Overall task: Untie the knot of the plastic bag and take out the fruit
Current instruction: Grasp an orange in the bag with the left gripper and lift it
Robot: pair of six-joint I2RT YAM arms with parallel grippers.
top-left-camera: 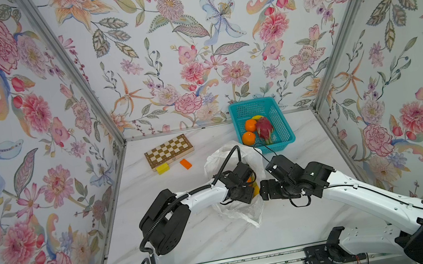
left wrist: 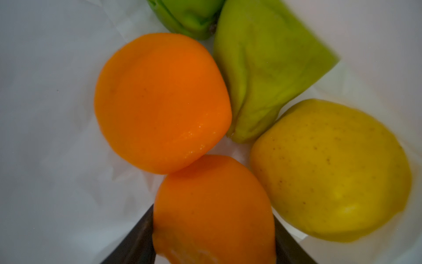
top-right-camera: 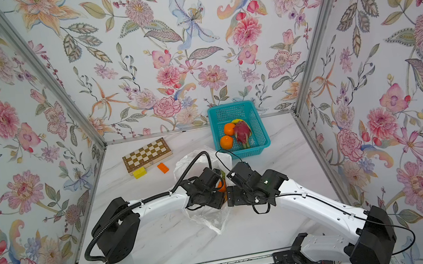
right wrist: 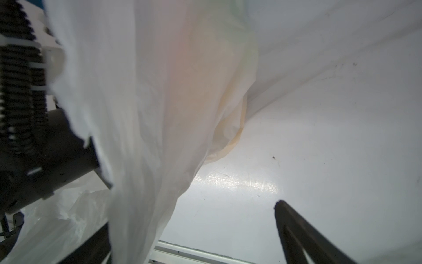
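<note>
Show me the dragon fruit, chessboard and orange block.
dragon fruit [top-left-camera: 264, 128], in a top view, its pink middle.
chessboard [top-left-camera: 169, 151], in a top view, centre of its face.
orange block [top-left-camera: 185, 164], in a top view, its top face.

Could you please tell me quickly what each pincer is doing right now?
Left pincer: closed on an orange.
Right pincer: open, holding nothing.

Table [top-left-camera: 194, 238]: you have a white marble-look top, walled on three sides.
Chessboard [top-left-camera: 169, 150]: lies flat at your 10 o'clock.
Yellow block [top-left-camera: 162, 168]: right at the board's near edge.
Orange block [top-left-camera: 185, 164]: just beside the yellow one, at its 3 o'clock.
Teal basket [top-left-camera: 250, 102]: your 1 o'clock, by the back wall.
Plastic bag [top-left-camera: 241, 215]: crumpled at centre, its far edge near the basket.
</note>
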